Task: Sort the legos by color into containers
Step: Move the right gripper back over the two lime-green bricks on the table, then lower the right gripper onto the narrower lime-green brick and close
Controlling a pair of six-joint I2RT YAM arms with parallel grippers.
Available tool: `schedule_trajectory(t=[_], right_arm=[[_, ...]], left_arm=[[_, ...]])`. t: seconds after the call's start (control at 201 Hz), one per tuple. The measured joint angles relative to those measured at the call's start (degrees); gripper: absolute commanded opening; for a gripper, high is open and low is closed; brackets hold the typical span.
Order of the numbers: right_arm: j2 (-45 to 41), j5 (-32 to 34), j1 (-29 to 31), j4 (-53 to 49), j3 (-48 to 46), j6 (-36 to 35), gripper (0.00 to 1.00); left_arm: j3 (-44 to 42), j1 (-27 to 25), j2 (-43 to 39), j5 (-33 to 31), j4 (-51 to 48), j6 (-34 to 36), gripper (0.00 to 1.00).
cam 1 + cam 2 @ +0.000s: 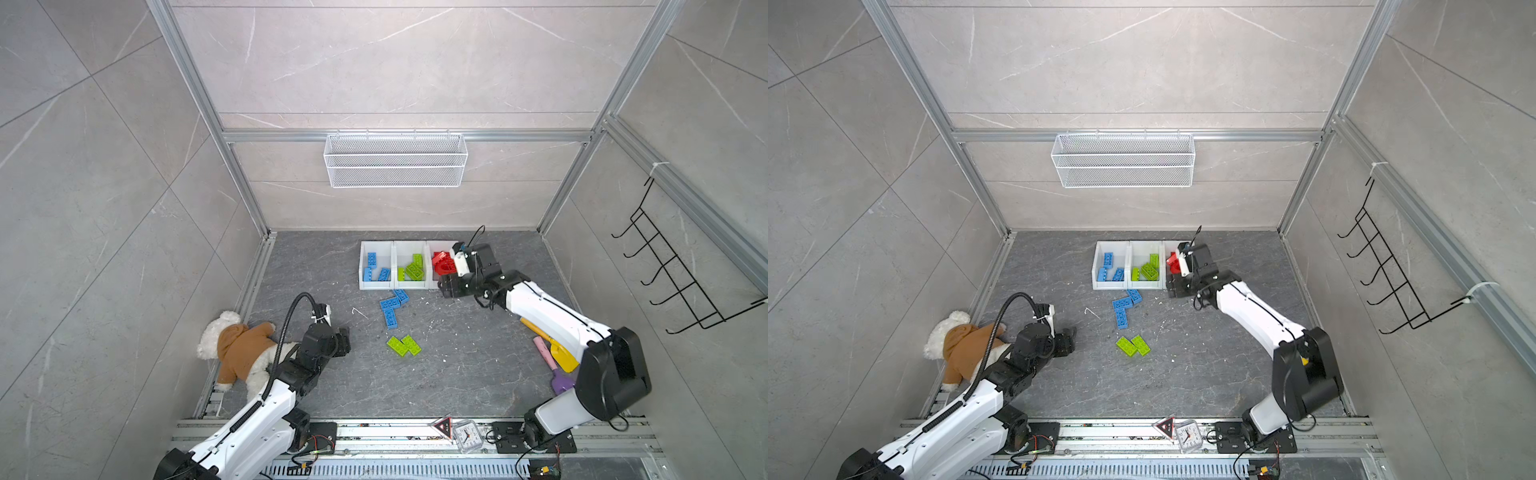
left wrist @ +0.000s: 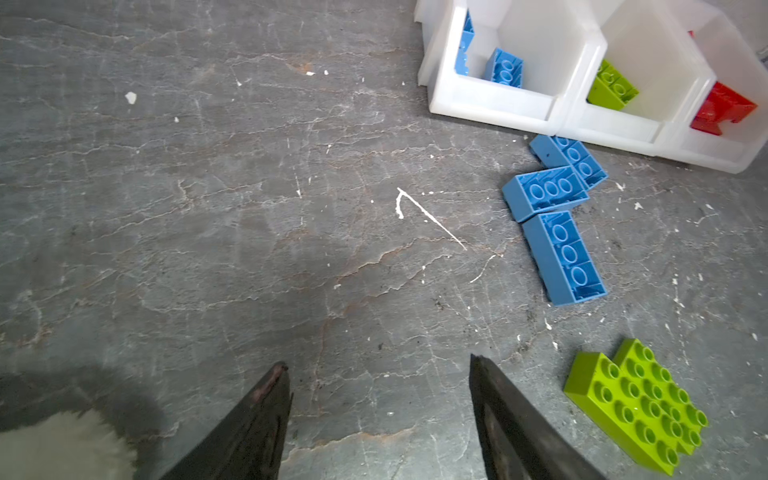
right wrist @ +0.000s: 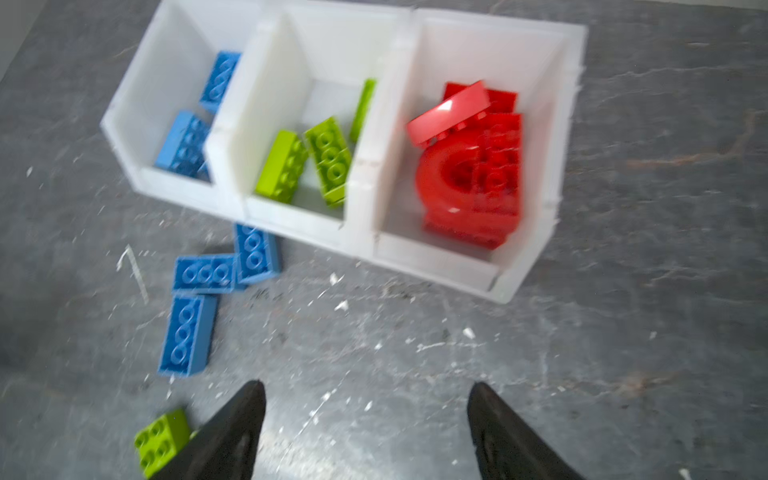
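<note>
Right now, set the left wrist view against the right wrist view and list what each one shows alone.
Only the left wrist view: white teddy fur at its edge, and the two green bricks on the floor in full, studs up.

Only the right wrist view: the whole red pile in its bin, with a smooth red piece tilted on top.

Both: the three white bins, the three blue bricks on the floor, and the arm's own fingers, left fingers or right fingers, each pair apart and holding nothing.

bins: blue, green, red sorted | floor: three blue bricks; two green bricks
</note>
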Motion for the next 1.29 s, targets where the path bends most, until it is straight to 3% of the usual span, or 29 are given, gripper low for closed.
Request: schedule_trajectory(t=[0.214,0.488,0.841,1.294], right_arm=[[-1.81,0.83,15.21,-2.82,-7.72,0.15,0.71],[1.77,3.43,23.56,-3.63,-10.1,1.05,0.68],[10.6,4.74,24.61,-2.12,-8.02,1.2,0.63],[15.67,6.32,24.59,0.11,-5.9,2.03,0.56]], left_arm=[[0.0,0.0,-0.31,1.92,0.5,1.86,0.72],[-0.46,0.02,-2.36,-0.33,3.02,5.84,0.73],[-2.08,0.02,-6.29,-1.99,3.82,6.08,0.73],[-3.15,0.02,-8.17,-3.34,3.89,6.08,0.73]])
